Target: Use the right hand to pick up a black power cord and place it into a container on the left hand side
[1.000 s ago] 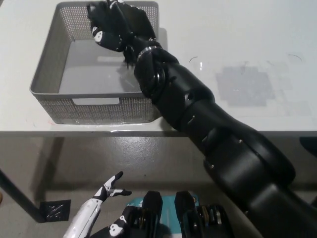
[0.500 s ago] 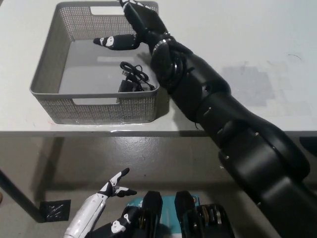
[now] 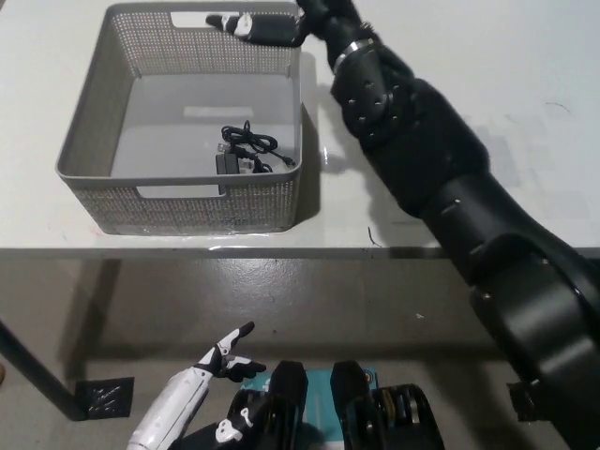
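The black power cord (image 3: pixel 246 151) lies coiled inside the grey mesh basket (image 3: pixel 86 131) on the desk (image 3: pixel 450 103). My right hand (image 3: pixel 267 26), empty with fingers spread, hovers over the basket's far rim; my left hand (image 3: pixel 228 353) hangs low.

The black power cord (image 3: pixel 246 152), a thin cable bunched into a loose tangle with a small blocky plug end, lay flat on the floor of the grey perforated plastic basket (image 3: pixel 86 131). It sat in the basket's near right corner, close against the right wall and just behind the front wall. The rectangular basket stood upright, with a handle slot in its front wall.
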